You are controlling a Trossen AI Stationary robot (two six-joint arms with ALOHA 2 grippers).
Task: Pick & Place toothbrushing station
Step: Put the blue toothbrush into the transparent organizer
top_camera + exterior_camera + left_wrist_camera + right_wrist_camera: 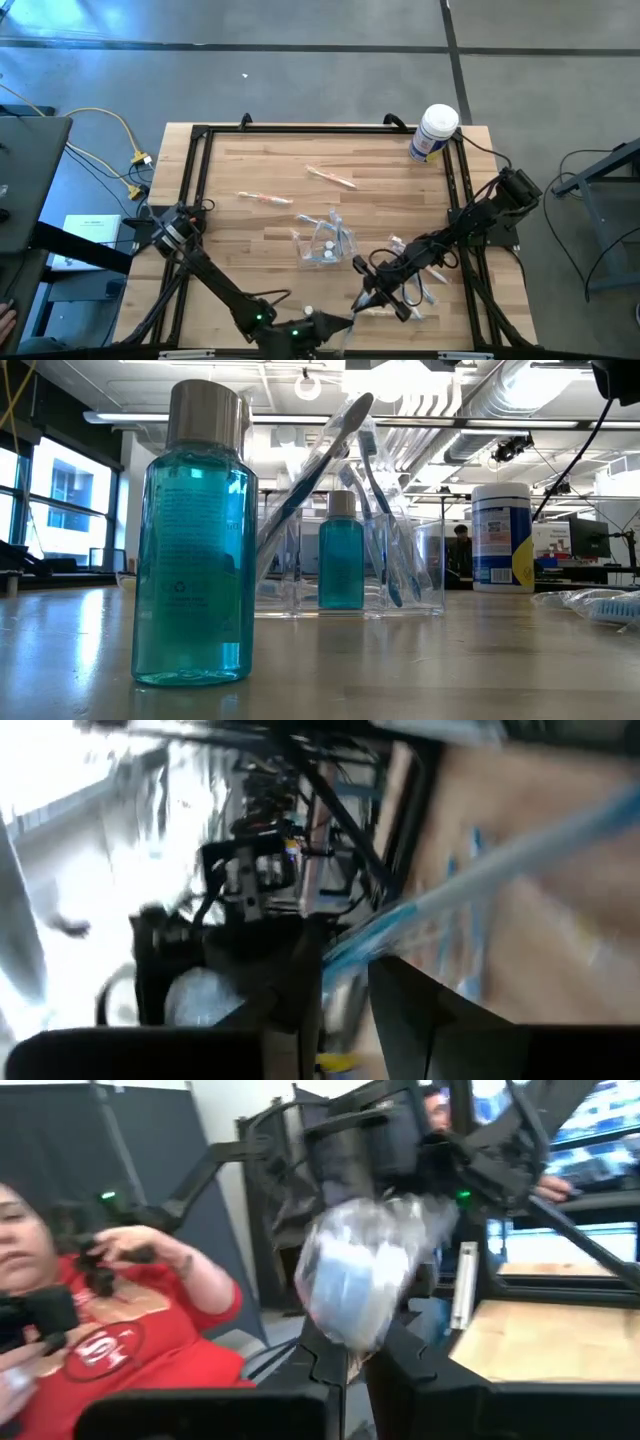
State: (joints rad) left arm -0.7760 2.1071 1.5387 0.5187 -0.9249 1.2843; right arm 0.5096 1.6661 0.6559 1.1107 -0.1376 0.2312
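Observation:
The toothbrushing station [325,243], a clear holder with brushes and a small blue bottle, stands on its base mid-table; the low view shows it too [350,550]. Near the table's front edge my right gripper [352,1365] is shut on a toothbrush in a clear wrapper [355,1280]. My left gripper [345,985] faces it from the left. Its fingers stand a little apart, with the same wrapped toothbrush [470,870] running through the gap. In the high view the two grippers, left [335,325] and right [372,298], meet above the front edge. My right gripper pinches one end of the clear wrapper [350,1342] between its two fingers, roughly level. The bulging packet stands out beyond the fingertips, clear of the table. My left gripper has the wrapper's other end [350,952] between its fingers; whether they touch it, I cannot tell.
A small blue mouthwash bottle [190,540] stands near the front edge. A white tub [433,132] is at the far right corner. Loose toothbrushes [330,177] and wrapped ones [400,245] lie about. A person in a red shirt [110,1350] sits in front of the table.

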